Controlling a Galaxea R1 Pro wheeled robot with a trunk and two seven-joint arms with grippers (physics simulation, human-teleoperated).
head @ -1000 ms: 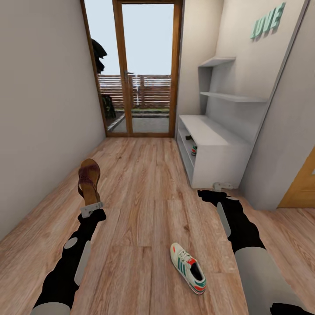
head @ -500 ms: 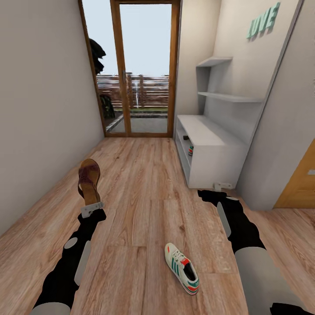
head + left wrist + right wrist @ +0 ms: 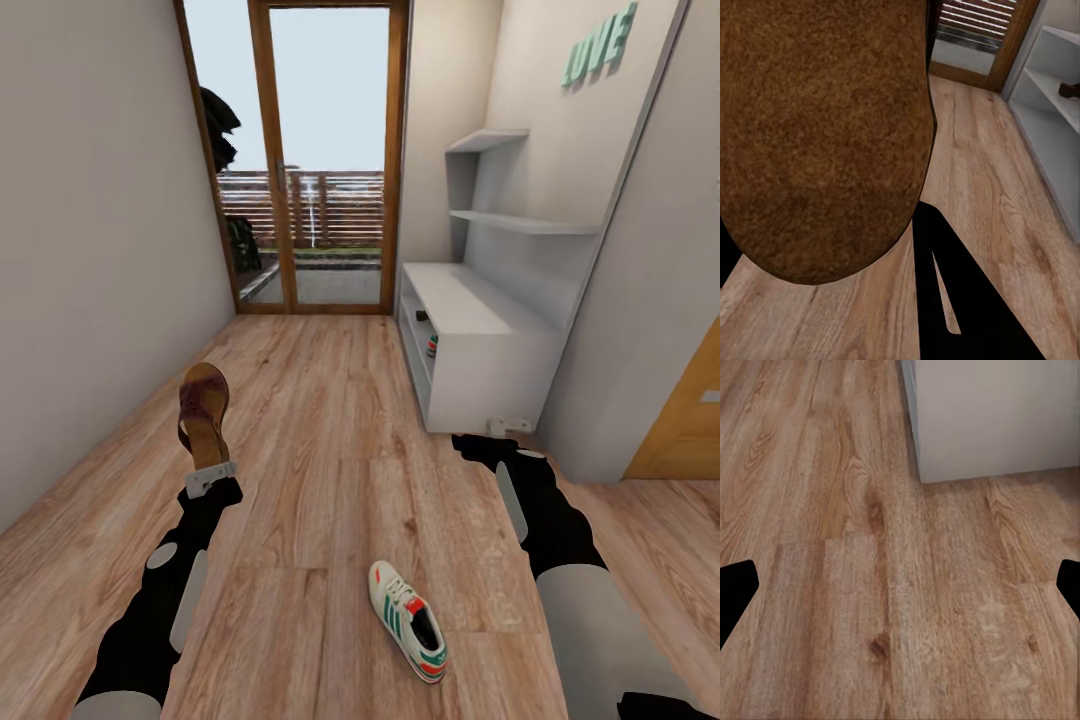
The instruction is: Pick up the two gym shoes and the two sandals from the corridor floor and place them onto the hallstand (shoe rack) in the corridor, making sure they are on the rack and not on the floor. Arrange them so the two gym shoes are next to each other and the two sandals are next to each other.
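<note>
My left gripper (image 3: 208, 470) is shut on the heel end of a dark brown sandal (image 3: 203, 410), held upright above the floor at the left. In the left wrist view its brown sole (image 3: 817, 135) looms close. One white gym shoe (image 3: 407, 620) with teal stripes lies on the wood floor (image 3: 320, 420) between my arms. The light-grey hallstand (image 3: 490, 370) stands against the right wall. Its open compartments hold a second gym shoe (image 3: 432, 345) and a dark sandal (image 3: 421, 315). My right gripper (image 3: 508, 426) hovers open near the hallstand's near end, holding nothing.
A glass door with a wooden frame (image 3: 322, 150) closes the far end of the corridor. A grey wall (image 3: 90, 250) runs along the left. A wooden door (image 3: 690, 420) shows at the right nearer than the hallstand. The hallstand's side panel (image 3: 990, 412) rises close to my right gripper.
The whole view has shifted, so the camera moved. The floor shoe now sits lower and further left in the picture. Both arms keep their pose, with the sandal still held.
</note>
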